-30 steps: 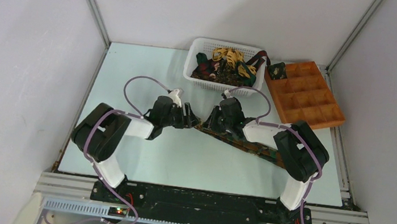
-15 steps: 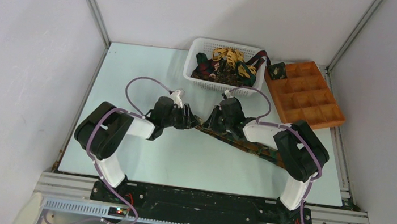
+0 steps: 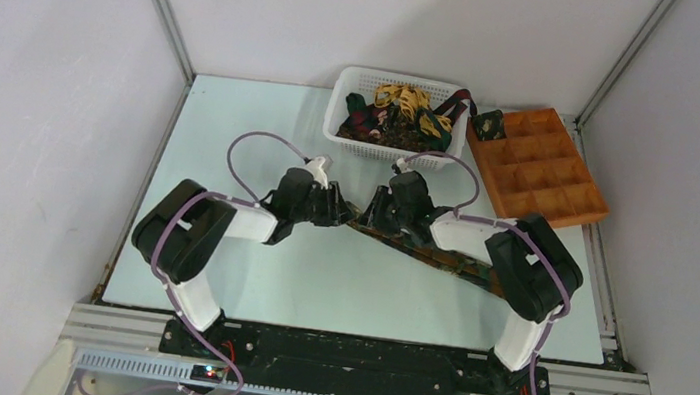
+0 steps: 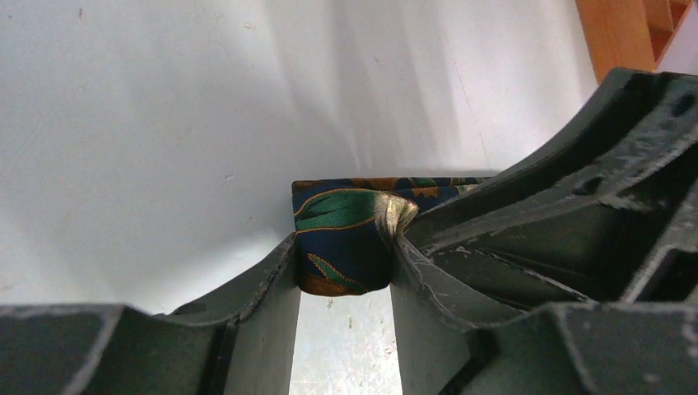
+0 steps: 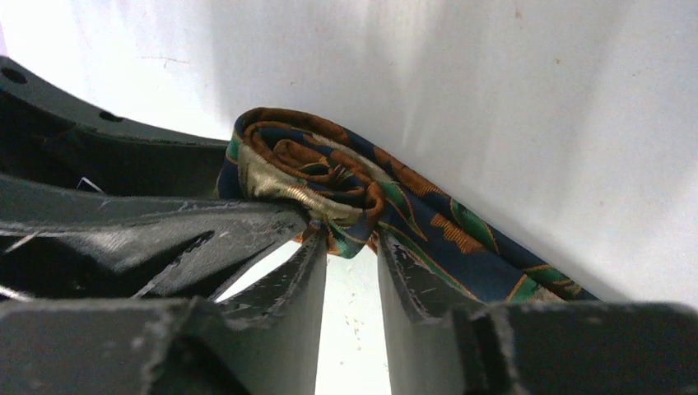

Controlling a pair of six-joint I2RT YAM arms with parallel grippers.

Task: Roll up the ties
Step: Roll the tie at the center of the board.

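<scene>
A dark blue tie with green and orange leaves (image 3: 439, 260) lies slanted across the table, its far end wound into a small coil (image 5: 309, 169). My left gripper (image 3: 339, 208) is shut on the coil's outer face (image 4: 342, 243). My right gripper (image 3: 371, 217) is shut on the coil's edge (image 5: 346, 234) from the other side, and the loose tail runs off to the right. The two grippers meet at the coil near the table's middle. More ties (image 3: 399, 113), yellow-gold and dark ones, lie heaped in the basket. One rolled tie (image 3: 487, 125) sits in the tray's far left compartment.
A white plastic basket (image 3: 353, 141) stands at the back centre. An orange-brown compartment tray (image 3: 550, 177) lies at the back right, a corner showing in the left wrist view (image 4: 625, 29). Grey walls close in the pale table (image 3: 233, 133) on three sides.
My left gripper has shifted slightly right and towards the back, closing in on the coil. The right arm and the tie's tail have hardly moved.
</scene>
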